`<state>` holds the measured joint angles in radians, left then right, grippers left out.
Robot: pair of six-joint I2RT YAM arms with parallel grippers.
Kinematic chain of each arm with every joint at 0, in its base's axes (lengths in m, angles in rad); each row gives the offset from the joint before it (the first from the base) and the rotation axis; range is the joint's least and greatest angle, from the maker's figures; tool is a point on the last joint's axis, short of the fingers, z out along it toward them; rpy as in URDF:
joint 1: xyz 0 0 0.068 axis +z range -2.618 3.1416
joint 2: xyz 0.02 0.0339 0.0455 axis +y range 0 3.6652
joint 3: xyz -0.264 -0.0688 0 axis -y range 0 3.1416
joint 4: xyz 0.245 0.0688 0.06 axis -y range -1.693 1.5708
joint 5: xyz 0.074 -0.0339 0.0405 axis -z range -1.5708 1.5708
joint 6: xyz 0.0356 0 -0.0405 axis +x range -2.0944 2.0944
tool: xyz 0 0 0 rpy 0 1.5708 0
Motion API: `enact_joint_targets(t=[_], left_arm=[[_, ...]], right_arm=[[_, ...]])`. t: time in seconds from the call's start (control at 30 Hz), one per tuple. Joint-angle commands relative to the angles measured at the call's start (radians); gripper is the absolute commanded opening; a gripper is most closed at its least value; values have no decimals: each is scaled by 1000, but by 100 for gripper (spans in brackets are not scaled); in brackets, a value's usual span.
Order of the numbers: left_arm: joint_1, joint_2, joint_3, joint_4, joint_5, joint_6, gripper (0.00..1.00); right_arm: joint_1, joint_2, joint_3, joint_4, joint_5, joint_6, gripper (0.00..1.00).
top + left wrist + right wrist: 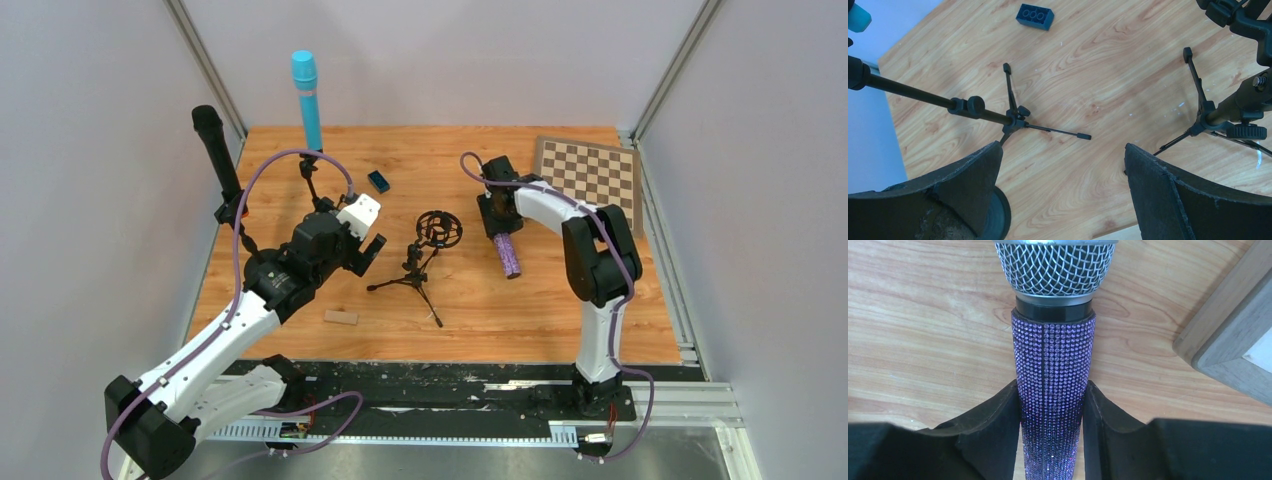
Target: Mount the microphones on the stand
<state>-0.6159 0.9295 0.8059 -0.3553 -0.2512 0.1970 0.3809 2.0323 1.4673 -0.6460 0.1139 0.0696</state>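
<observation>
A purple glitter microphone (1053,360) with a silver mesh head lies flat on the wooden table. My right gripper (1052,405) is shut on its body, a pad pressing each side. From above, the purple microphone (511,257) pokes out below the right gripper (500,228). The empty stand (436,231), a ring mount on a small tripod, stands mid-table. A light blue microphone (307,100) and a black microphone (215,150) sit upright on stands at the back left. My left gripper (362,256) hovers open between those stands and the empty one, holding nothing; its wrist view (1063,150) shows table and tripod legs between the jaws.
A chessboard (588,170) lies at the back right, close to the right gripper. A dark blue brick (378,181) sits behind the empty stand. A small wooden block (340,317) lies near the front left. Tripod legs (1013,120) spread under the left gripper.
</observation>
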Motion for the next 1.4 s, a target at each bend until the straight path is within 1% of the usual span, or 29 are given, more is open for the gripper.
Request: enact_joint_targets(t=[0.0, 0.37, 0.4, 0.6, 0.73, 0.8, 0.9, 0.97, 1.07, 1.23, 1.3, 1.37], left_arm=[[-6, 1, 4, 24, 6, 10, 100], [-6, 18, 11, 14, -2, 2, 100], [-6, 18, 14, 11, 0, -4, 100], [-6, 20, 25, -4, 19, -21, 100], [-5, 20, 37, -12, 64, -36, 100], [-5, 21, 51, -19, 114, -49, 100], [-4, 32, 89, -32, 151, -70, 100], [1, 38, 115, -39, 172, -81, 100], [37, 41, 149, -45, 235, -112, 100], [100, 41, 203, -30, 372, -183, 100], [130, 50, 226, -15, 444, -215, 100], [164, 67, 261, -7, 550, -244, 100]], right_arm=[[3, -131, -36, 67, 6, 16, 0], [1, -394, -184, 237, -96, 20, 0], [2, -424, -201, 258, -138, 17, 0], [1, -605, -292, 368, -218, -2, 0], [1, -697, -328, 430, -307, 0, 0], [2, -731, -344, 459, -354, 2, 0], [2, -783, -369, 503, -401, 13, 0], [1, -821, -394, 539, -409, 25, 0], [1, -879, -440, 598, -424, 44, 0], [2, -948, -511, 700, -471, 47, 0], [1, -964, -525, 725, -487, 45, 0], [2, -972, -534, 747, -512, 41, 0]])
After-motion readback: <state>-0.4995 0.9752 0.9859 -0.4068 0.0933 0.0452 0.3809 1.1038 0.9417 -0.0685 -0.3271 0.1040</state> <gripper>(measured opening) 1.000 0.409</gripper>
